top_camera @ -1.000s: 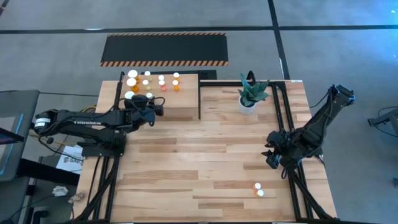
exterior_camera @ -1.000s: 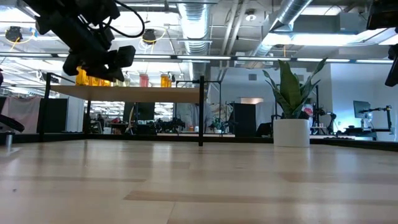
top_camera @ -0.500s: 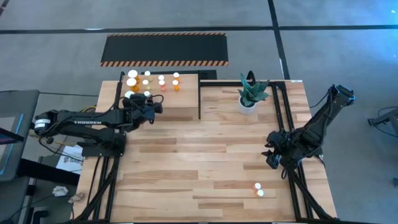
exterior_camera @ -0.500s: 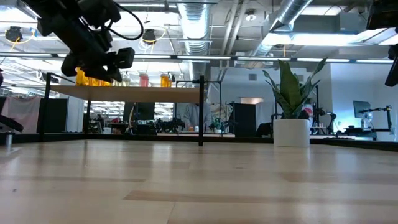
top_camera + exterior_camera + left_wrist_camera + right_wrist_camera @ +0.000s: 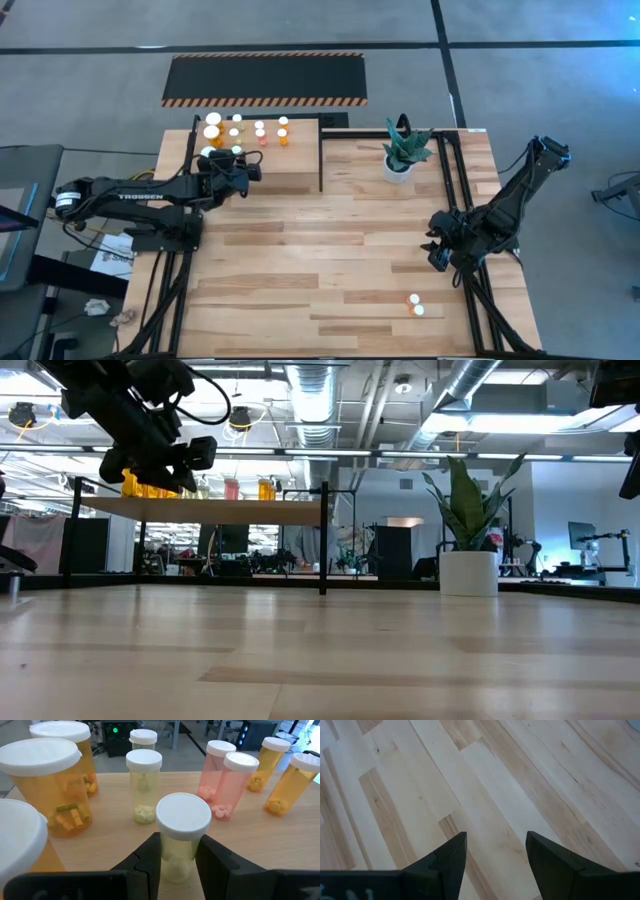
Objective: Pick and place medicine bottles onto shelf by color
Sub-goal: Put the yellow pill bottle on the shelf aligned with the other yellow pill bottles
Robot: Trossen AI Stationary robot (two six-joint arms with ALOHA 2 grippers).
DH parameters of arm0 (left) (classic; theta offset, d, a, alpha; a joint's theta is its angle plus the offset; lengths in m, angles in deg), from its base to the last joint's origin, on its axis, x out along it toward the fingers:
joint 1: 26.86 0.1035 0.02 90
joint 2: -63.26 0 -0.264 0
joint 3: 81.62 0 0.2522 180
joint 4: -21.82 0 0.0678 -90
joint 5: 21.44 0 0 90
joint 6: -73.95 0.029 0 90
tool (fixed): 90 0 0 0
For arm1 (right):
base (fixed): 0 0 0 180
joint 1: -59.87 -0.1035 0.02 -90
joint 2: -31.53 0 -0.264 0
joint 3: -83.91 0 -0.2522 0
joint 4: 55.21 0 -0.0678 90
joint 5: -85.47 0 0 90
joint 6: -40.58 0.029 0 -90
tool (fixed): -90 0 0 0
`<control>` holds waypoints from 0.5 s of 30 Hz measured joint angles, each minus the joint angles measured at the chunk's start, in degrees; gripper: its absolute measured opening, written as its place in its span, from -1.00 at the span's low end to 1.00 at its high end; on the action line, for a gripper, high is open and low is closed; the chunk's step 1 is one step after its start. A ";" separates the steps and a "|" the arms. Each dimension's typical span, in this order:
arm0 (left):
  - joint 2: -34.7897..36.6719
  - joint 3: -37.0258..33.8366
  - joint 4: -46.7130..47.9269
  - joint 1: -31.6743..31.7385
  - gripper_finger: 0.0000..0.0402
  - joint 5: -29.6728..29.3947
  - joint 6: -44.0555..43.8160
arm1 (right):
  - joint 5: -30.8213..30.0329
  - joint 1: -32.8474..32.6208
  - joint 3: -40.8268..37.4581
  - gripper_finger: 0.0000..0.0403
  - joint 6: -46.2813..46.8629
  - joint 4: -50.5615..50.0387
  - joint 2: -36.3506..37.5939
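Note:
The shelf (image 5: 290, 165) stands at the table's far left, with several white-capped medicine bottles on its top. The left wrist view shows big orange ones (image 5: 47, 785), yellowish ones (image 5: 144, 785), pinkish ones (image 5: 232, 782) and small orange ones (image 5: 295, 785), all upright on their bases. My left gripper (image 5: 240, 162) is over the shelf's near left part, shut on a yellowish bottle (image 5: 182, 835). My right gripper (image 5: 438, 252) hangs open over the table's right side with nothing between its fingers (image 5: 447, 862). Two small bottles (image 5: 415, 304) stand on the table in front of it. My left gripper pinches the yellowish bottle's body (image 5: 176, 857) just below its white cap, one finger (image 5: 150, 857) on each side. The fingers come from the table's left, slanting a little downward. The bottle stands upright; I cannot tell whether its base touches the shelf's top.
A white pot with a green plant (image 5: 400, 155) stands at the far middle right of the table. A black post (image 5: 320, 155) rises at the shelf's right edge. A black mat with striped edges (image 5: 265, 78) lies on the floor beyond the table. Bare wood spans the table's middle (image 5: 320, 250).

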 joint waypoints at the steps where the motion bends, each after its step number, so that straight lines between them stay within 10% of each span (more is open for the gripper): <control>1: 0.00 0.01 0.00 0.00 -0.56 -0.01 0.00 | 0.00 -0.02 0.00 0.12 0.00 -0.02 0.00; 15: 0.00 0.01 -0.13 1.49 -0.56 0.25 -0.02 | 0.00 0.00 0.00 0.12 0.00 0.00 0.00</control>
